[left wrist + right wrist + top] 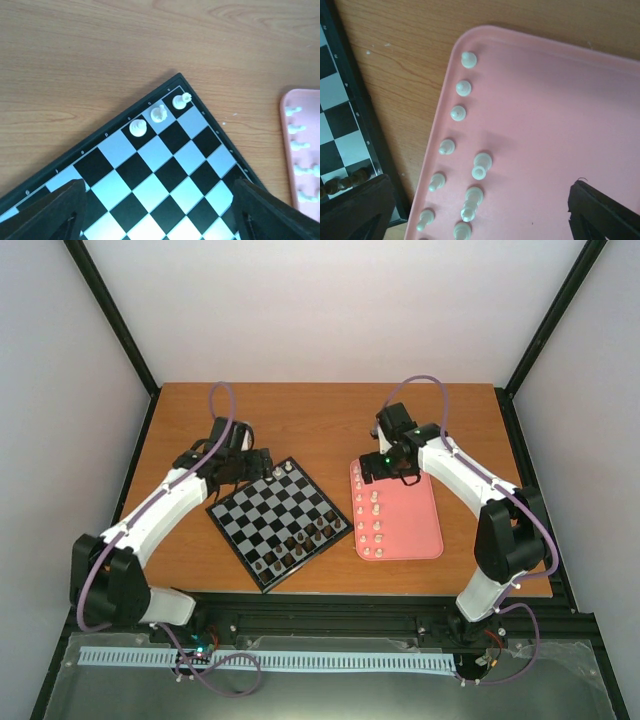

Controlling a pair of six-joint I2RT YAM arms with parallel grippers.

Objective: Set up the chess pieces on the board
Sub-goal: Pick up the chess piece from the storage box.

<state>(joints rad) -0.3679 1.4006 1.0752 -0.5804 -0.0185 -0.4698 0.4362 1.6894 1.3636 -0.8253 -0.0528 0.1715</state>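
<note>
Top external: left gripper [260,468] at far corner of board [265,518]; right gripper [372,472] over pink tray [418,528].
Left wrist: jaws apart, empty; three chess pieces [159,114] on corner squares.
Right wrist: jaws wide, empty; others rowed on tray.

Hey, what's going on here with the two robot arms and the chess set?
Two robot arms are setting up chess. The left hand hovers open over the far corner of the board, where three white pieces stand in a row. The right hand hovers open over the pink tray, which holds the other white pieces. Dark pieces fill the board's near side.
</note>
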